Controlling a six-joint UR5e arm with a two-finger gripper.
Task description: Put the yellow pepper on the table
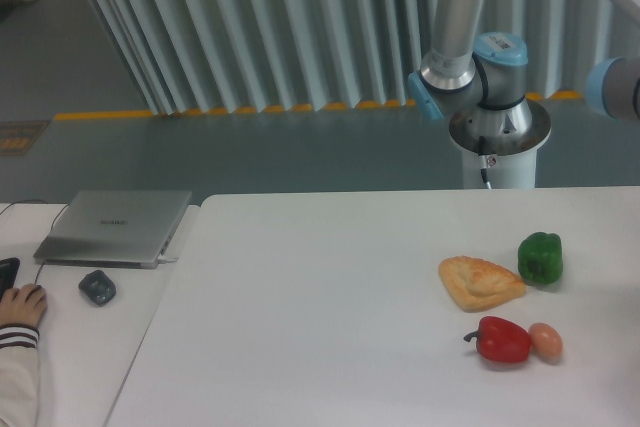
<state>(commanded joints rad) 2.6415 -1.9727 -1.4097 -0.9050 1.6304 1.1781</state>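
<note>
The yellow pepper is out of view. The white table (320, 307) fills the lower part of the camera view. My gripper has left the frame past the right edge; only arm joints show at the top right. On the table's right side lie a green pepper (540, 256), a red pepper (502, 339), a tan bread pastry (480, 281) and a small peach egg (545, 340).
The arm's base (497, 132) stands behind the table at the right. A separate white desk at the left holds a grey laptop (115, 226), a dark mouse (97, 287) and a person's hand (20, 304). Ribbed wall panels run behind.
</note>
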